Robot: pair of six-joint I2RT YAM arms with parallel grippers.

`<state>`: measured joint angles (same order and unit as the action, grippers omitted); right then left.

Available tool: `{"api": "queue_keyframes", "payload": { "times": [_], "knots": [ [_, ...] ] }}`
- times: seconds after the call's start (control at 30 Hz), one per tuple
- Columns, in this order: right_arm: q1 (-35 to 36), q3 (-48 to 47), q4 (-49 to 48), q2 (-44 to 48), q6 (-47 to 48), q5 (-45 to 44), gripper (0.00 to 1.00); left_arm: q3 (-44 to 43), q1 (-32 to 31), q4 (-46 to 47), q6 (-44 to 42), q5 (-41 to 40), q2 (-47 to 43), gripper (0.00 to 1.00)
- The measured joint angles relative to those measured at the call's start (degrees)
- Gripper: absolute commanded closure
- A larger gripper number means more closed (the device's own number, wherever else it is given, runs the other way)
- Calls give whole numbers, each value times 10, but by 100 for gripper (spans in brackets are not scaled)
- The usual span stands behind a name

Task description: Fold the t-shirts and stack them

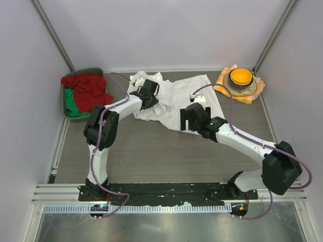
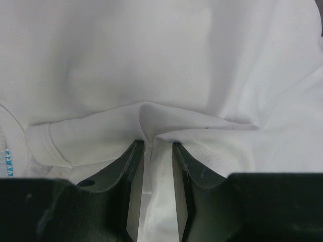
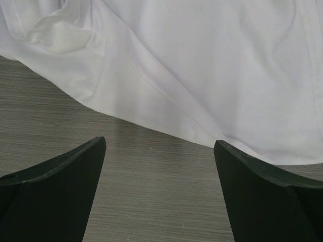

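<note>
A crumpled white t-shirt point(image 1: 176, 93) lies at the far middle of the wood-grain table point(image 1: 151, 156). The right gripper point(image 3: 160, 143) hangs spread wide and empty over bare tabletop, just short of the shirt's hem. The left gripper point(image 2: 154, 146), nearly closed, is around a raised fold of the shirt.

We see a white t-shirt point(image 1: 176, 98) with some blue print, on a tabletop point(image 1: 151, 161) of grey-brown wood grain. The left gripper point(image 2: 154, 146) and right gripper point(image 3: 160, 143) are black. The left arm point(image 1: 123, 107) and right arm point(image 1: 242, 141) are white with black joints and purple cables point(image 1: 231, 108). A red cloth point(image 1: 88, 85) and a green cloth point(image 1: 75, 106) fill a grey-green tray point(image 1: 64, 115). An orange bowl point(image 1: 240, 76) rests on an orange-and-white checked cloth point(image 1: 255, 92).
</note>
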<state>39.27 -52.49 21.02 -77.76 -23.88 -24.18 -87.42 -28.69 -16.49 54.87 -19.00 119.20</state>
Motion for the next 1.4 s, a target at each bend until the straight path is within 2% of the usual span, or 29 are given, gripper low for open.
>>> {"api": "queue_keyframes", "payload": {
  "times": [0.3,0.53,0.63,0.7,0.73,1.17,1.27,1.4],
  "knots": [
    [0,0,0,0,0,2,5,-3,0,-1,0,2,0,68],
    [0,1,-2,0,0,3,6,-13,0,-2,0,2,0,72],
    [0,2,-2,0,0,3,5,-13,0,-2,1,2,0,88],
    [0,3,-3,0,0,3,6,-13,0,-2,2,2,0,93],
    [0,3,-3,0,0,3,6,-13,0,-3,1,2,0,100],
    [0,3,-3,0,0,4,6,-8,-4,-6,-3,7,-9,100],
    [0,3,-4,0,0,4,6,22,-11,-12,-9,6,-52,100],
    [0,3,-3,0,0,4,6,89,-48,-27,-13,-6,-168,100]
  ]
}}
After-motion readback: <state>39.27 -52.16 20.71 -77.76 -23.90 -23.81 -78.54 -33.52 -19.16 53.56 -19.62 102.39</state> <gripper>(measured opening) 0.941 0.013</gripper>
